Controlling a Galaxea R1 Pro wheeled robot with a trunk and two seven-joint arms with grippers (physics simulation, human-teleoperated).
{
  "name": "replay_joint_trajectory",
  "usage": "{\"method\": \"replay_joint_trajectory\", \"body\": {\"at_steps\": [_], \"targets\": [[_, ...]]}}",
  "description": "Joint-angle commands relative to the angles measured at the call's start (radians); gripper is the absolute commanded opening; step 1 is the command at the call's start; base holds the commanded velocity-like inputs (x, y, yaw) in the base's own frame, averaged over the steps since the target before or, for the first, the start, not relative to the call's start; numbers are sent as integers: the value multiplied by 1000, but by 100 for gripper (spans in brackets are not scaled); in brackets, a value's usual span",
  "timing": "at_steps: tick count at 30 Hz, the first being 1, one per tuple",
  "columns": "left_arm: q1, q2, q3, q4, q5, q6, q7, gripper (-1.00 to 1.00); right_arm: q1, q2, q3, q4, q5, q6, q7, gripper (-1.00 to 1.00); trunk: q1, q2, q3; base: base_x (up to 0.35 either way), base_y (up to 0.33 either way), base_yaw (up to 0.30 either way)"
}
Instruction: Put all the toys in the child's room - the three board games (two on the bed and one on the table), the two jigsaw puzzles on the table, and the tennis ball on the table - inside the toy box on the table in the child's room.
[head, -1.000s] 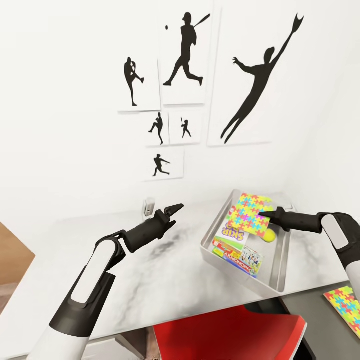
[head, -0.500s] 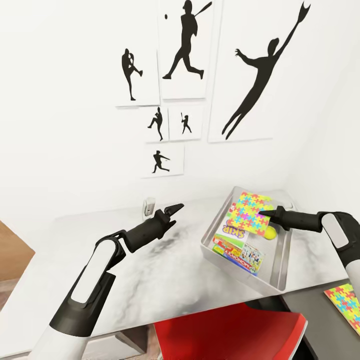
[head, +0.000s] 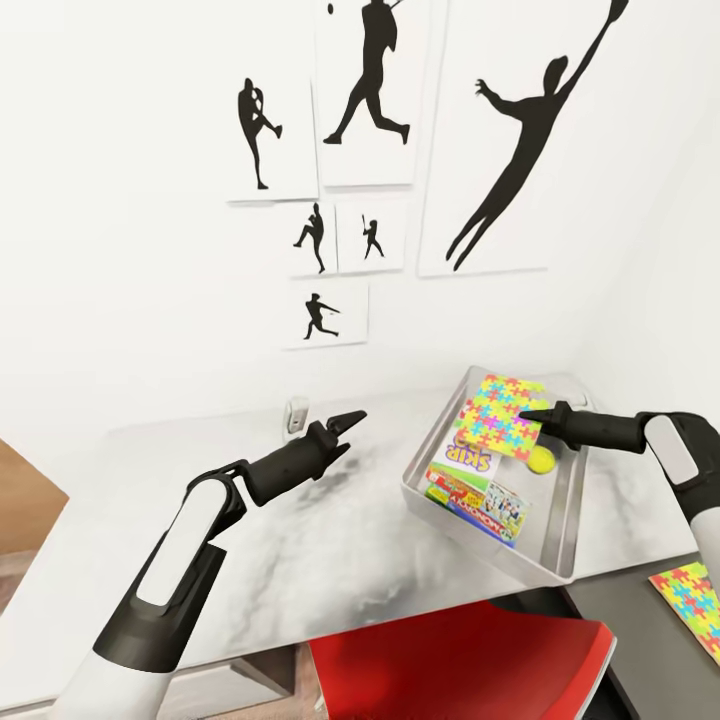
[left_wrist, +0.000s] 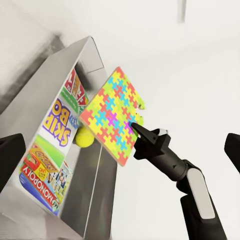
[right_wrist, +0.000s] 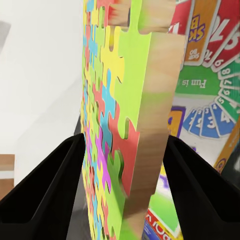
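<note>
Toy box (head: 560, 545) nearly filled
Right gripper (head: 527, 415) clamps jigsaw puzzle (head: 497, 416) over it; left gripper (head: 352, 418) empty, parted; second puzzle (head: 690, 606) left on table (head: 300, 540).

this is a child's bedroom or playroom in a home: the white wall (head: 130, 200) carries a cluster of black baseball-player silhouette prints (head: 520, 150), pitchers, batters and a leaping catcher. a pale marbled desk (head: 300, 560) sits against that wall with a red chair (head: 450, 665) tucked under it, and on it a grey toy box (head: 560, 520) holds a skip-bo box (head: 470, 458), a monopoly box (head: 480, 505), and a tennis ball (head: 541, 458), with a bright jigsaw puzzle (head: 495, 415) held over the box. a second jigsaw puzzle (head: 690, 600) lies on the darker desk section (head: 650, 655) to the right.
</note>
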Motion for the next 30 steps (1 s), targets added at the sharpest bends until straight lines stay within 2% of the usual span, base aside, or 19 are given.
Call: {"method": "replay_joint_trajectory", "body": {"at_steps": [1,10,30], "targets": [[-1,0,0,-1,11,3,9,100,-2,0,-3,0,7,5,2,-100,0,-1,-3,0,0,0],[-1,2,0,-1,11,6,7,100,-23,0,-3,1,5,5,-33,-100,0,-1,-18,0,0,0],[-1,3,2,-1,11,6,7,100,-30,5,-3,1,5,5,-36,-100,0,-1,-50,0,0,0]]}}
